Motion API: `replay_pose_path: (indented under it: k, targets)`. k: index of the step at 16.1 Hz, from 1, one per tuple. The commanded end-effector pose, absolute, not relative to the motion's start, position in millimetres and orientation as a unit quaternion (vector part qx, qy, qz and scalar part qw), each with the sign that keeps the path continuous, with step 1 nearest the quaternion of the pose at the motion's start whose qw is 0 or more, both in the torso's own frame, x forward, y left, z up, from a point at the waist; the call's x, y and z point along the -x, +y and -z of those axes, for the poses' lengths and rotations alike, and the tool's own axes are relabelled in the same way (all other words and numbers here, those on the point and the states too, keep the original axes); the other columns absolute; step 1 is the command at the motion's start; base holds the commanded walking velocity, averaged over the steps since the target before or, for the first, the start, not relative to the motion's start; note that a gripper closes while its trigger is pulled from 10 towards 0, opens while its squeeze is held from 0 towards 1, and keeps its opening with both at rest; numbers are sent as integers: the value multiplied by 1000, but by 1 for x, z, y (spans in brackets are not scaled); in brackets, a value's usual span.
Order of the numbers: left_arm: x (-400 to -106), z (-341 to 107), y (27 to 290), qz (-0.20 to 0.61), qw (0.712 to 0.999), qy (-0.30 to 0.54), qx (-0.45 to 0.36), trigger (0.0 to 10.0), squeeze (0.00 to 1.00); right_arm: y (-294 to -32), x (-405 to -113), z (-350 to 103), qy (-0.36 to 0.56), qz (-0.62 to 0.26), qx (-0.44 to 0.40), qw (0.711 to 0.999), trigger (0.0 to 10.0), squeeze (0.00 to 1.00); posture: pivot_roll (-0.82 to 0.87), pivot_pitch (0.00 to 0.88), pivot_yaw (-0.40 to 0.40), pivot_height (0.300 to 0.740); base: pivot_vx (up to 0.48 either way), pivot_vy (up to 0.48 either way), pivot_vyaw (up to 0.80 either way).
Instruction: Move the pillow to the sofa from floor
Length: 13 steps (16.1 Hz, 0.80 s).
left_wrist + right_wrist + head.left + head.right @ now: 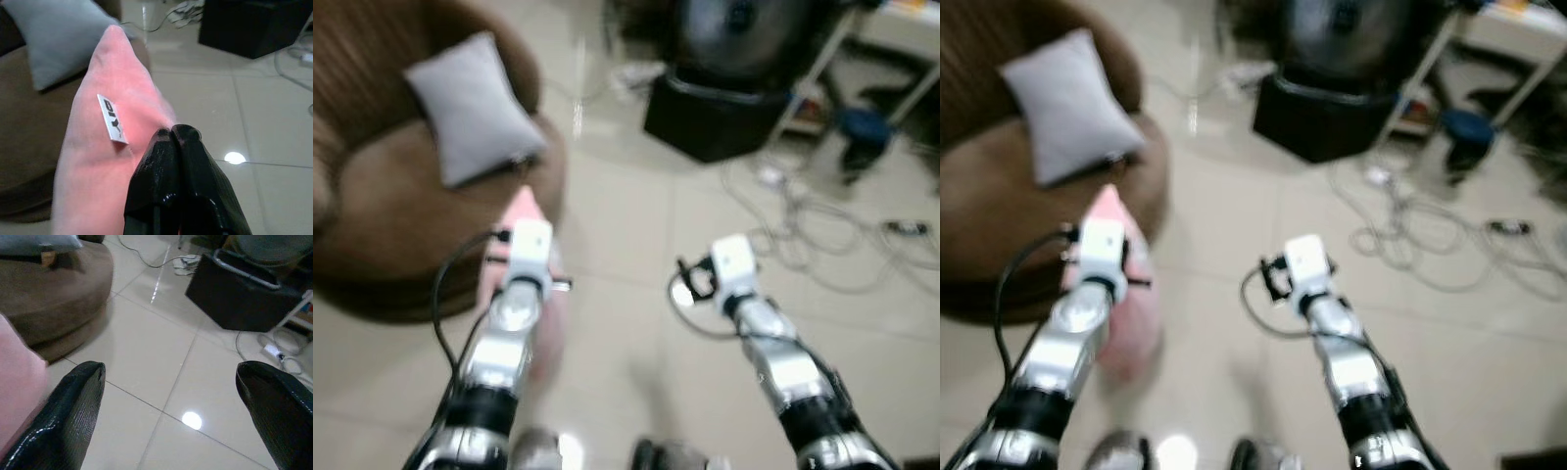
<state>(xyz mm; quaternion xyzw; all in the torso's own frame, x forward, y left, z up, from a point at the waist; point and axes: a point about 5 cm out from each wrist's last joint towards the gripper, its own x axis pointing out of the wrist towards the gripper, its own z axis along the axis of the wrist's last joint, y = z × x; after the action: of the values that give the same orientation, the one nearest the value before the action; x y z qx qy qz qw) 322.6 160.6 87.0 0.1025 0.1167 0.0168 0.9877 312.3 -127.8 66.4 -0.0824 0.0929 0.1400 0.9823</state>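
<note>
In the left eye view, a soft pink fabric pillow (524, 257) is seen at centre left, beside the round brown velvety sofa (382, 225) bearing a grey cushion (475, 106). In the left wrist view, the left claw (177, 134) is pinched on the pillow's edge, its long axis towards the sofa. In the right wrist view, the right claw (171, 382) is spread wide above glossy tiled floor (146, 352).

pink pillow (522, 211) — mostly hidden behind left arm | head views blurred
</note>
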Motion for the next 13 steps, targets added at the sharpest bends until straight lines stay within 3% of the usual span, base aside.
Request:
replay_pose_path:
  k: [1, 8, 13]
  targets:
    - [-326, -93, 170, -43, 987, 109, -106, 0, 0, -126, -306, -61, 101, -158, 79, 979, 10000, 0, 202, 141, -134, 740, 281, -386, 0]
    - [-338, -92, 199, -109, 978, 138, -116, 0, 0, -194, -242, -25, 193, -166, 57, 965, 10000, 0, 215, 170, -166, 740, 347, -321, 0]
    - [-343, -94, 208, -132, 975, 136, -117, 0, 0, -195, -236, -31, 184, -178, 50, 965, 10000, 0, 209, 176, -167, 740, 437, -52, 0]
